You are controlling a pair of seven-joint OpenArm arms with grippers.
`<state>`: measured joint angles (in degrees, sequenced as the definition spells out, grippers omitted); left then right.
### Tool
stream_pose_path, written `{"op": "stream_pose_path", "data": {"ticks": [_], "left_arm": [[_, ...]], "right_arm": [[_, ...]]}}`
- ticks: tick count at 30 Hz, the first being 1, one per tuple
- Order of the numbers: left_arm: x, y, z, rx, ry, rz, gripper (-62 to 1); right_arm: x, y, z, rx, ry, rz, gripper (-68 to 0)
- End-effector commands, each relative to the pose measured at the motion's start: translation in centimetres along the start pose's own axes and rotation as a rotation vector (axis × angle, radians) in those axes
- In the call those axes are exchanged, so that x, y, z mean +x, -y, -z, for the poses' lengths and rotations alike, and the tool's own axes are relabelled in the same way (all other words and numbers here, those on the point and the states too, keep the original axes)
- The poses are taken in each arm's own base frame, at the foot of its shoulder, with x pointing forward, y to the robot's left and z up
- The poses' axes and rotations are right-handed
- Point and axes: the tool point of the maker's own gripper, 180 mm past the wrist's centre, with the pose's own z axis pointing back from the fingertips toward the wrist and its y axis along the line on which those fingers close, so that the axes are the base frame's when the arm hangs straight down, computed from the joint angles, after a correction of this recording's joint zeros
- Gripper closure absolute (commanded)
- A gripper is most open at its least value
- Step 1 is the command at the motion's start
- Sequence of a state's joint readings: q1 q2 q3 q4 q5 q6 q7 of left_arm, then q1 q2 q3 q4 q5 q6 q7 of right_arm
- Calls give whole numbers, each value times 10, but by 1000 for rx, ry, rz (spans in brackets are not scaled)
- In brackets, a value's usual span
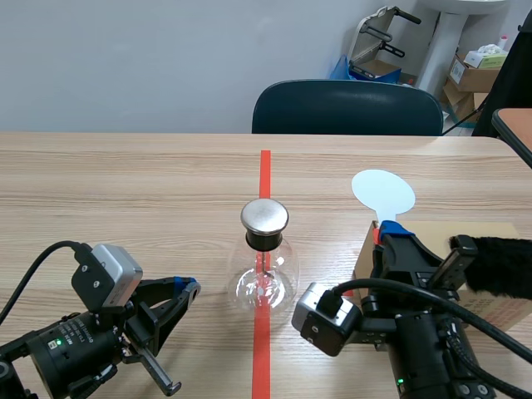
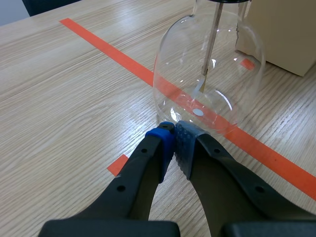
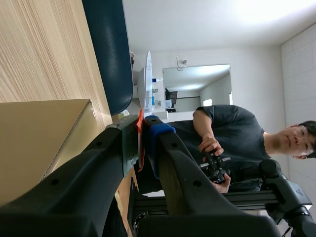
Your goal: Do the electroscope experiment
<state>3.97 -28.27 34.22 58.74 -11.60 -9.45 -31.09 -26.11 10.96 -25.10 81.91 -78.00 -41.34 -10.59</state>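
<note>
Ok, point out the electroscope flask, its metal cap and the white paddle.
electroscope flask (image 1: 264, 281): scene view, middle of the glass bulb.
metal cap (image 1: 264, 215): scene view, flat top.
white paddle (image 1: 382, 193): scene view, round blade.

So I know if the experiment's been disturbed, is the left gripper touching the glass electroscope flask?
Apart. The scene view shows bare table between the left gripper and the electroscope flask. The gripper's shut fingertips end short of the glass.
</note>
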Motion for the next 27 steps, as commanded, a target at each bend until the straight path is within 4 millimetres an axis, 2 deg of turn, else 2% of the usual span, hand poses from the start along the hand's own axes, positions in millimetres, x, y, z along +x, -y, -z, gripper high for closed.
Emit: {"op": "stream_pose_path", "data": {"ticks": [1, 20, 27], "left_arm": [[8, -1, 1, -3, 27, 0, -29], [8, -1, 1, -3, 27, 0, -29], [8, 0, 1, -3, 28, 0, -29]], "right_arm": [[-3, 11, 4, -41, -5, 0, -11], [-1, 13, 4, -45, 4, 1, -11], [5, 41, -1, -98, 33, 20, -11]]}}
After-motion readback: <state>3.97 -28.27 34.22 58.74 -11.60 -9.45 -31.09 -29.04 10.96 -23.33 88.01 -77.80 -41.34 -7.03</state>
